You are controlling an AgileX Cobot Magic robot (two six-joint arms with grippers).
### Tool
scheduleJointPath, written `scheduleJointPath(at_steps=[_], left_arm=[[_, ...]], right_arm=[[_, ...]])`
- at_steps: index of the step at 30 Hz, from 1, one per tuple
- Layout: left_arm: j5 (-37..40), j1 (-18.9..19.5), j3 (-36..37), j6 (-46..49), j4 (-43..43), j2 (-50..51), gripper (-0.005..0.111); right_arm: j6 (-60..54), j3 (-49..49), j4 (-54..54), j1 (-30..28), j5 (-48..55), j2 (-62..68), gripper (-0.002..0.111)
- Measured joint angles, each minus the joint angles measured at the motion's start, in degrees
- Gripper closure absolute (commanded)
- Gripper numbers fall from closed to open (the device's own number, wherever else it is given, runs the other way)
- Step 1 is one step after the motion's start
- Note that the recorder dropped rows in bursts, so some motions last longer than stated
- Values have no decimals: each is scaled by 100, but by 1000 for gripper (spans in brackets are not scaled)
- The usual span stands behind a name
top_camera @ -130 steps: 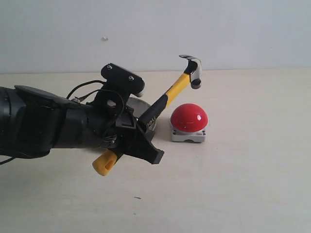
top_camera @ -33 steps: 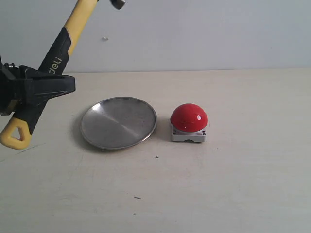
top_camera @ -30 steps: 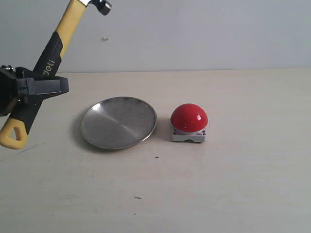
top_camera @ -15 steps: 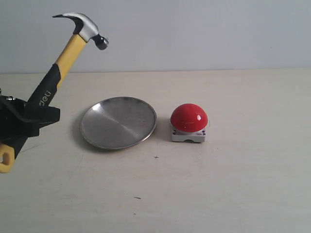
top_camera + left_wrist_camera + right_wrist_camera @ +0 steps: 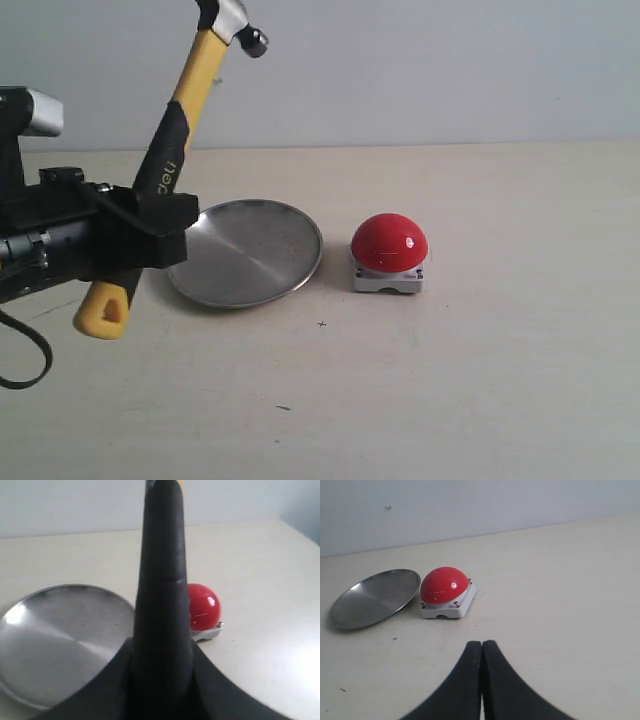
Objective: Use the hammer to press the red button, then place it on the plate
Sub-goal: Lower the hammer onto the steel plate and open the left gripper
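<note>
My left gripper [image 5: 150,228] is shut on the hammer [image 5: 190,100] at the black part of its handle. The hammer stands steeply tilted, metal head up at the top of the exterior view, yellow looped end [image 5: 103,308] low at the left. In the left wrist view the black handle [image 5: 162,590] fills the middle between the jaws. The silver plate [image 5: 250,255] lies just right of this gripper. The red button [image 5: 389,243] sits on its grey base right of the plate. My right gripper [image 5: 482,644] is shut and empty, short of the red button [image 5: 444,584] and plate [image 5: 372,598].
A pale wall [image 5: 420,60] stands behind the beige table [image 5: 480,380]. Small dark specks mark the tabletop in front of the plate.
The left arm has swung back to the right with the hammer, from the far left edge to the plate's left rim. The hammer head has risen to the top of the view.
</note>
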Motion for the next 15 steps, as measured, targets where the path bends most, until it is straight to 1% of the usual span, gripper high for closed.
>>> scheduleJointPath(at_steps=[2, 6, 9, 12, 14, 15], left_arm=[[-218, 2, -79, -481, 263, 276, 107], [15, 2, -435, -1078, 443, 1006, 107], [181, 2, -832, -1870, 1018, 1643, 107], [123, 14, -1175, -2762, 1915, 1982, 107], [-222, 124, -1420, -3535, 2809, 2171, 107], [-443, 187, -1526, -3902, 3122, 2250, 107]], right_arm=[[0, 0, 0, 0, 0, 0, 108], [0, 0, 0, 0, 0, 0, 108], [0, 0, 0, 0, 0, 0, 108], [0, 0, 0, 0, 0, 0, 108], [0, 0, 0, 0, 0, 0, 108], [0, 0, 0, 0, 0, 0, 108]])
